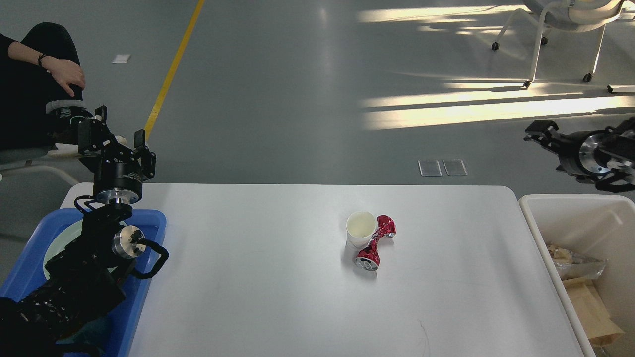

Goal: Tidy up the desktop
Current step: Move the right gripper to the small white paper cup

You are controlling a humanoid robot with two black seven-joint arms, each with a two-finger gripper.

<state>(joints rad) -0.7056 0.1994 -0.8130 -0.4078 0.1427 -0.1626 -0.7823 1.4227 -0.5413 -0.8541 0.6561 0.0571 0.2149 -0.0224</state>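
The white desktop (278, 287) holds a white paper cup (360, 228), standing upright right of centre. A crushed red can (375, 244) lies touching the cup's right side. My left gripper (120, 130) is raised above the table's far left corner, fingers spread apart and empty. My right gripper (539, 133) is in the air beyond the far right corner, above the white bin, pointing left. It is small and dark, with nothing seen in it. Both grippers are far from the cup and can.
A blue tray (155, 220) with a pale plate (62, 240) sits at the left edge under my left arm. A white bin (536, 223) stands off the right edge, holding a crumpled clear bag (573, 262) and cardboard (590, 307). A seated person (34, 74) is at the far left.
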